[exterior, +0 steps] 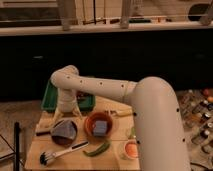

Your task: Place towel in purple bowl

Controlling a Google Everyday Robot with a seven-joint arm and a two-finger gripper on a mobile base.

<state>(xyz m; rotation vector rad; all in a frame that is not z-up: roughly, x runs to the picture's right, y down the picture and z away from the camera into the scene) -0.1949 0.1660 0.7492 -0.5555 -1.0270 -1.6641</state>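
Note:
The purple bowl stands on the left part of the wooden table. A grey-blue towel lies in it. My gripper points down above the bowl's far rim, well above the towel. The white arm reaches to it from the lower right and hides part of the table.
A red bowl with a blue-grey block in it stands right of the purple bowl. A green tray lies behind. A green pepper, a brush and an orange cup lie near the table's front edge.

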